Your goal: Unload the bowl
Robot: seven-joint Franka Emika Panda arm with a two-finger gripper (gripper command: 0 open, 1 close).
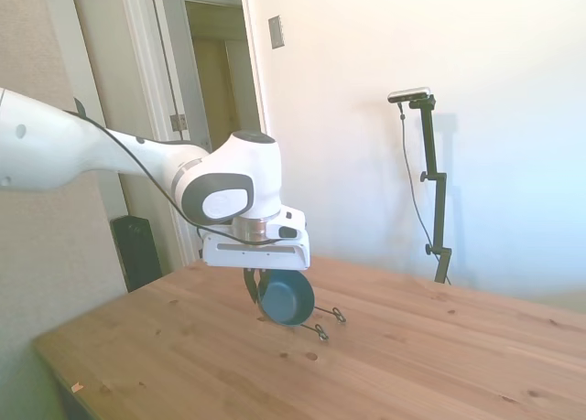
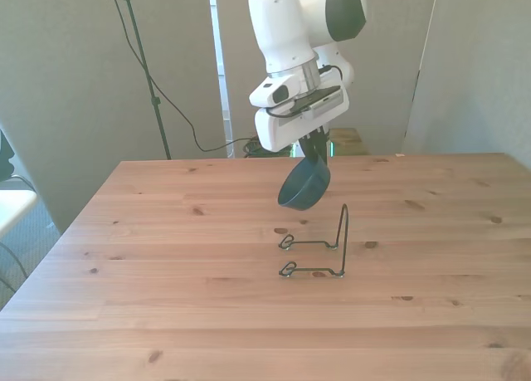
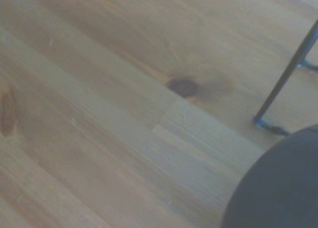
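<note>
Hand (image 2: 314, 153) pinches the bowl (image 2: 304, 184) by its rim; bowl hangs tilted in the air, clear of the wire stand (image 2: 319, 252) and over the mid-counter (image 2: 166, 232) toward its far edge. Judged step: bowl is off the stand, carry underway. Next: move it aside w/o clipping the stand's upright, lower to bare wood, level it, then release.

Blurred dark bowl (image 3: 278, 188) near wire stand (image 3: 285, 81) over wooden table (image 3: 99, 114).
</note>
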